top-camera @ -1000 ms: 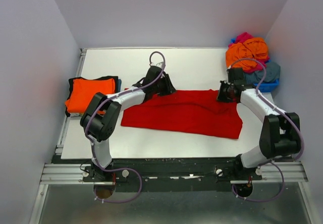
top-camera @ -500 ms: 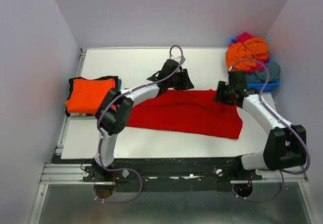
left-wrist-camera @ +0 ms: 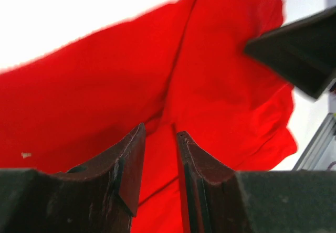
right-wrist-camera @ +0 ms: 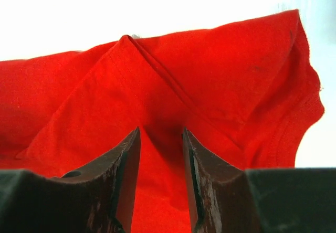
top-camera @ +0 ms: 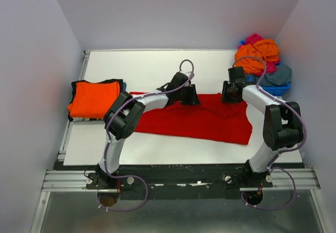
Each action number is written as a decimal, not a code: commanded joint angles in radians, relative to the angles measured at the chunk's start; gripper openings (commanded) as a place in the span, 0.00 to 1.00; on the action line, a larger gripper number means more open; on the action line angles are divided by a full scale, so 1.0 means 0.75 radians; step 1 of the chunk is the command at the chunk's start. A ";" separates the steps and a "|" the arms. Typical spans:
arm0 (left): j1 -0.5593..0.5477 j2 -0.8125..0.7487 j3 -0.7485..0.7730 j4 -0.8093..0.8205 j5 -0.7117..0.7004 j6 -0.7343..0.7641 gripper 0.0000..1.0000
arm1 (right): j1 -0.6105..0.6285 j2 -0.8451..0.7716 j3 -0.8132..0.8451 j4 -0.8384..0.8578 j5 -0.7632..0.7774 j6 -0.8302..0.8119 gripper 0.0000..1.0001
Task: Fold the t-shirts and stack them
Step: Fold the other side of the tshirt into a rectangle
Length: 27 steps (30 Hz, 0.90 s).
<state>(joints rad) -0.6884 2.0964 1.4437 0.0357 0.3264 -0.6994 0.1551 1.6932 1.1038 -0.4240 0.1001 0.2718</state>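
The right gripper [right-wrist-camera: 160, 131], jaws just sprung apart, straddles a crease at the far right of the red shirt [top-camera: 199, 120] spread mid-table, while the left gripper [left-wrist-camera: 160, 130], slid right along its far edge, shows a slim gap, pinching or not I cannot tell, so a re-grip seems underway.

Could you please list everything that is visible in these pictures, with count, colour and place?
bright red cloth t-shirt: 1, red, spread at the table's middle
folded orange t-shirt: 1, orange, left edge, on the black one
folded black t-shirt: 1, black, under the orange one
crumpled t-shirts: at least 3, orange, magenta, grey-blue, heaped in the bin
blue plastic bin: 1, blue, far right
white table: 1, white
left tool: 1, black, open, over the red t-shirt
right tool: 1, black, open, over the red t-shirt
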 commanded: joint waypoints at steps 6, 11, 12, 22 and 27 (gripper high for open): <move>-0.033 -0.089 -0.198 0.165 0.025 0.082 0.41 | -0.004 -0.012 0.042 0.013 -0.005 -0.009 0.16; -0.043 -0.108 -0.237 0.220 0.064 0.047 0.41 | 0.000 -0.208 -0.062 -0.028 -0.164 -0.007 0.01; -0.050 -0.120 -0.248 0.231 0.062 0.043 0.41 | 0.000 -0.247 -0.093 -0.036 -0.201 0.002 0.01; -0.048 -0.194 -0.323 0.290 0.050 0.049 0.41 | 0.008 -0.693 -0.578 0.040 -0.675 0.155 0.13; -0.052 -0.204 -0.325 0.304 0.080 0.041 0.41 | 0.010 -0.824 -0.709 0.044 -0.802 0.188 0.60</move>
<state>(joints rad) -0.7204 1.9839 1.2072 0.2237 0.3527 -0.6670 0.1562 1.1469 0.6193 -0.4126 -0.3660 0.3775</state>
